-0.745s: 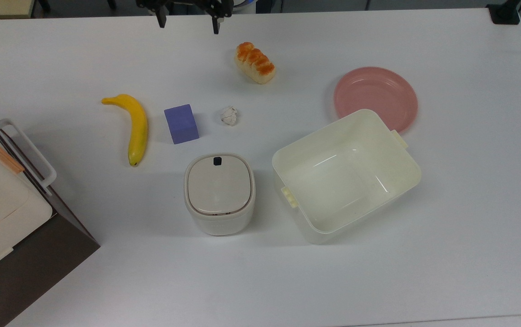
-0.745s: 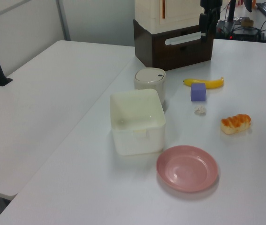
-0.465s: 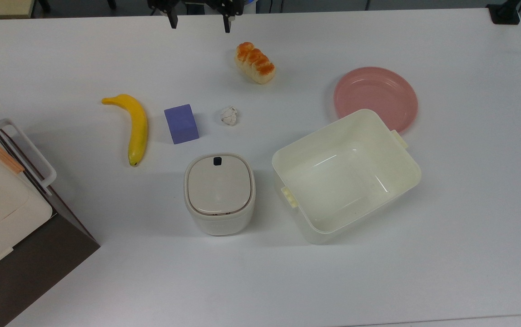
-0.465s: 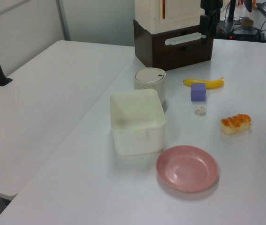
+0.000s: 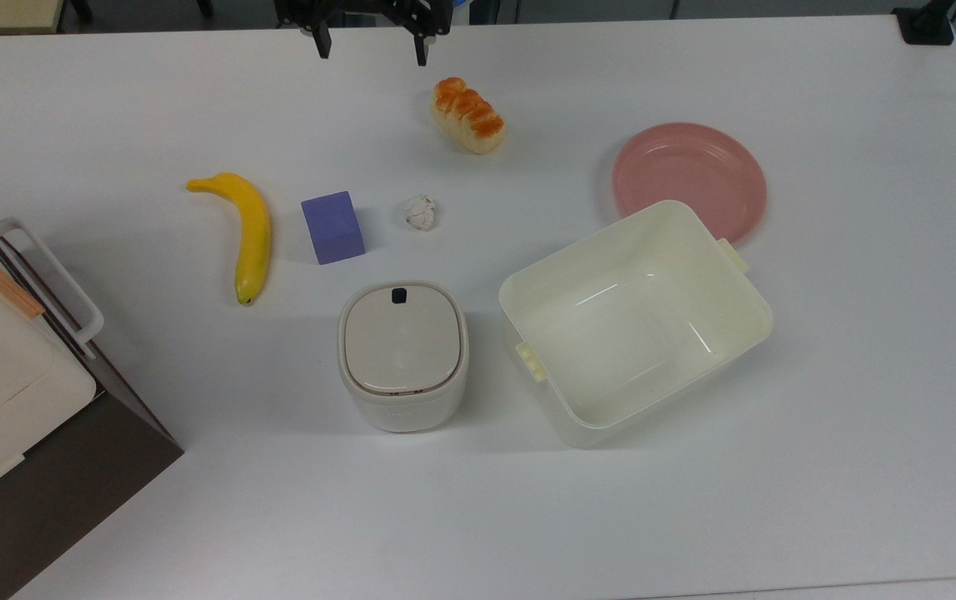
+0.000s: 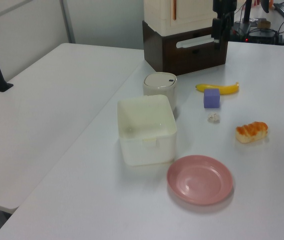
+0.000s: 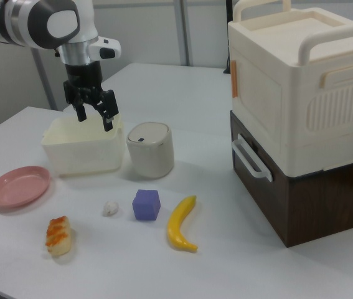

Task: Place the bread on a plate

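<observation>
The bread [image 5: 467, 115] is a small cream loaf with a glossy orange-brown top, lying on the white table near the top view's upper edge. The same bread [image 7: 58, 235] sits at the front left of the right view. The pink plate [image 5: 688, 175] lies empty to the top view's right of it, partly tucked behind the cream tub's corner. My gripper [image 5: 372, 52] hovers open and empty above the table, up and to the top view's left of the bread. In the right view my gripper [image 7: 95, 119] hangs high in front of the tub.
A banana [image 5: 248, 229], a purple block [image 5: 332, 227] and a crumpled paper ball [image 5: 420, 212] lie in a row below the bread. A lidded cream canister [image 5: 402, 354] and a large empty cream tub [image 5: 636, 325] stand nearer. A brown-and-cream cabinet [image 5: 11, 400] fills the top view's left corner.
My gripper has drifted a little to the top view's right, toward the bread, staying open. Nothing on the table has moved.
</observation>
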`<state>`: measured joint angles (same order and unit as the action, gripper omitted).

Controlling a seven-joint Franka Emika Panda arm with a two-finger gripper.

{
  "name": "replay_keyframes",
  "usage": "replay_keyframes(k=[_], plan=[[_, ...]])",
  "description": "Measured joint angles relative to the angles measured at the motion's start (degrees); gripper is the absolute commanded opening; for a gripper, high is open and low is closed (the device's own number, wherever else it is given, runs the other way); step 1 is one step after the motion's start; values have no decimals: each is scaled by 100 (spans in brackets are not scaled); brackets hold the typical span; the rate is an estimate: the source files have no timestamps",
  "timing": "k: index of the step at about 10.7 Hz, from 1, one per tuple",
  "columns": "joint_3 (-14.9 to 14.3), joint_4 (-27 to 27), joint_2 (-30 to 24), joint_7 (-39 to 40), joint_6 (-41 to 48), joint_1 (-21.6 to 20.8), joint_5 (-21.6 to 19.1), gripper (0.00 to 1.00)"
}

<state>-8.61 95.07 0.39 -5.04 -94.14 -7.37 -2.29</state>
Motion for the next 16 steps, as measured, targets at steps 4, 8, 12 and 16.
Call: replay_keyframes(k=[4, 8, 12, 16], plan=[[-7, 0, 0, 0, 0, -5, 0, 99], [-7, 0, 14, 0, 0, -5, -48, 92], [-9, 0, 36, 0, 0, -5, -122, 97], [-30, -47, 35, 5, 0, -4, -122, 96]])
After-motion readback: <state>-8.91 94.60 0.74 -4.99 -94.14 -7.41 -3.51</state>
